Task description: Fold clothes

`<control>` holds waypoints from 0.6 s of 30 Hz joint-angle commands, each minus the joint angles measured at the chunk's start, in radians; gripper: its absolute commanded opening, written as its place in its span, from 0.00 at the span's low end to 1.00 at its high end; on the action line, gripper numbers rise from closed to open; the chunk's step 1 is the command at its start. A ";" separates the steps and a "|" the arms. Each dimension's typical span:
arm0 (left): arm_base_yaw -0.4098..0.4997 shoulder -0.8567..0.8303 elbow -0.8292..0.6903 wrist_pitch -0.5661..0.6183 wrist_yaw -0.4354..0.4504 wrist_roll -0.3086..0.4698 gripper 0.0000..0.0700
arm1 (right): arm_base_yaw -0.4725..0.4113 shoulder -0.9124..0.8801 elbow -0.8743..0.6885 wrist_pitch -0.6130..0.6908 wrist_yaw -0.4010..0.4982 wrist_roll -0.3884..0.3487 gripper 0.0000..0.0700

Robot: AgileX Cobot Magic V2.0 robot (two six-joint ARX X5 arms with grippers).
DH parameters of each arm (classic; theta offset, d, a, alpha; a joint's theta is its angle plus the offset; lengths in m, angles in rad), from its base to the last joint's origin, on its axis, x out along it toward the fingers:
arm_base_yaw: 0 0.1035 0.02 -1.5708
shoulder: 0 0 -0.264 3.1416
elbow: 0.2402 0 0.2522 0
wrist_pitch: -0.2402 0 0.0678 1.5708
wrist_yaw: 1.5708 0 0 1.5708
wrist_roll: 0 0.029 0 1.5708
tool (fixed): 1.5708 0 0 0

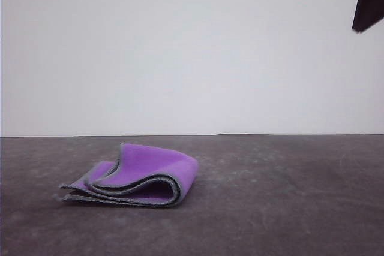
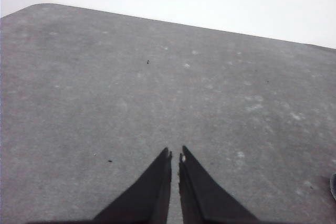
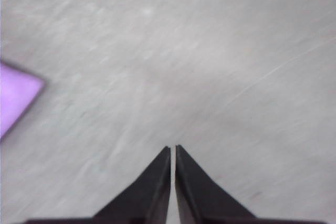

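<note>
A grey, scuffed table (image 1: pixel 288 208) carries one folded purple cloth (image 1: pixel 144 175), left of centre.

A dark grey table (image 1: pixel 288 202) fills the lower part of the front view, its far edge running level across the frame a little below the middle. Its surface is matt and mottled with pale scuffs and faint scratches, more of them toward the right. Behind it, a plain white wall (image 1: pixel 180 46) takes up the whole upper part of the frame, bare and evenly lit.

In the left wrist view the same grey tabletop (image 2: pixel 131 93) shows a rounded corner at the upper left, pale flecks, and a few tiny dark specks.
</note>
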 commanded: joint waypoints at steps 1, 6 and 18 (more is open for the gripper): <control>0.000 0.001 -0.020 -0.005 -0.002 -0.003 0.02 | -0.023 -0.049 -0.005 0.067 0.038 -0.038 0.01; 0.000 0.001 -0.020 -0.005 -0.002 -0.003 0.02 | -0.119 -0.226 -0.148 0.273 0.047 -0.036 0.01; 0.000 0.001 -0.020 -0.005 -0.002 -0.003 0.02 | -0.254 -0.768 -0.743 0.574 0.052 -0.038 0.01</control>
